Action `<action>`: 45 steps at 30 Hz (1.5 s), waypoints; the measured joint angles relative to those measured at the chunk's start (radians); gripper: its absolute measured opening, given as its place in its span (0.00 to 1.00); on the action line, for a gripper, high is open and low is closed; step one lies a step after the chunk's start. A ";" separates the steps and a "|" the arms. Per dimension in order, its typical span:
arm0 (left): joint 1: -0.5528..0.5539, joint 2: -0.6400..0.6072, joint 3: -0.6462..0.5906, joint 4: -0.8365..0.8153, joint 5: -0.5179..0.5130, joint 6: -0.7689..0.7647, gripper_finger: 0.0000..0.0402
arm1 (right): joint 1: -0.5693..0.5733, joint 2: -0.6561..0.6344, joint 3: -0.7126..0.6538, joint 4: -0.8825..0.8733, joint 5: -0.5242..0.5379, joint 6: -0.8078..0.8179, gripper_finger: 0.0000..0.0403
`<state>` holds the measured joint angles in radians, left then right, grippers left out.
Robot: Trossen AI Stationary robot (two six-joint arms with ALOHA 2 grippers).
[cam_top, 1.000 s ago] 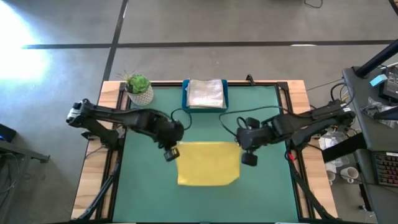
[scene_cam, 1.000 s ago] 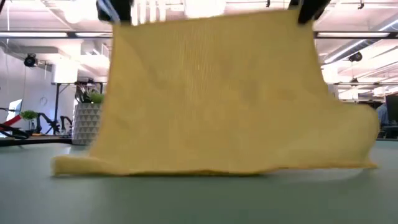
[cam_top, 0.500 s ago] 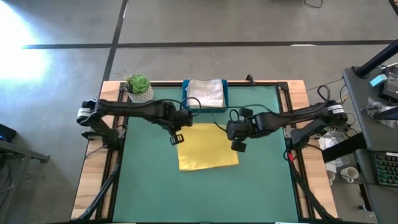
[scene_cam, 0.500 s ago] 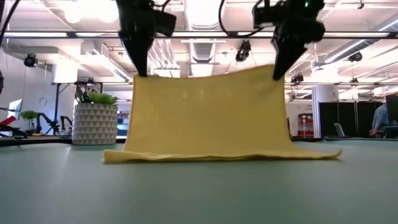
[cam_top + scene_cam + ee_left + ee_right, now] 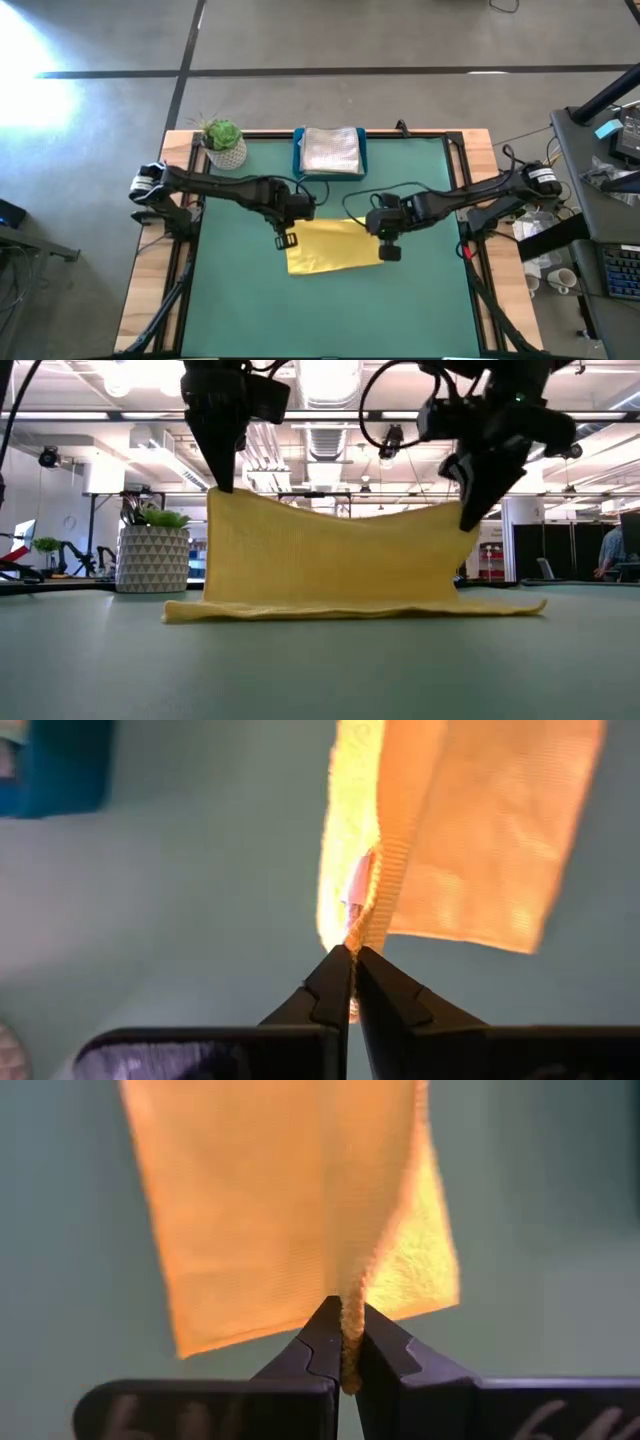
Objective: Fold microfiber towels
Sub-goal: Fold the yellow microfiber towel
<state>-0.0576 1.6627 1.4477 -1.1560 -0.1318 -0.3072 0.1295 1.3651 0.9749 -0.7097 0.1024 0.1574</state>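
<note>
A: So, the yellow towel [image 5: 330, 247] is pinched at two corners, one by the left gripper [image 5: 222, 485], one by the right gripper [image 5: 468, 520], jaws pressed together on the hem. Mid-frame on the tabletop [image 5: 240, 310], lower half lying flat.

B: Both corners should be brought down over the flat half and laid edge to edge. The blue tray [image 5: 331, 168] and potted plant [image 5: 223, 140] at upper frame are well clear.

No text, label, brand, number or sign can be read in any of the views.
</note>
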 joint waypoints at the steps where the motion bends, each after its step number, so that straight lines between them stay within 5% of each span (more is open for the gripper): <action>1: -0.008 0.000 -0.002 0.002 0.017 -0.003 0.01 | 0.004 0.000 -0.016 0.016 -0.020 0.000 0.02; 13: -0.068 0.007 -0.151 0.186 0.181 -0.080 0.01 | 0.032 0.002 -0.130 0.176 -0.189 -0.013 0.02; 29: -0.097 0.006 -0.221 0.316 0.204 -0.106 0.01 | 0.035 0.002 -0.149 0.201 -0.242 -0.012 0.05; 45: -0.102 0.005 -0.212 0.342 0.334 -0.100 0.35 | 0.039 0.000 -0.149 0.200 -0.327 0.018 0.34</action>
<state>-0.1600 1.6676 1.2362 -0.8135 0.2020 -0.4069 0.1683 1.3646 0.8257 -0.5100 -0.2242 0.1751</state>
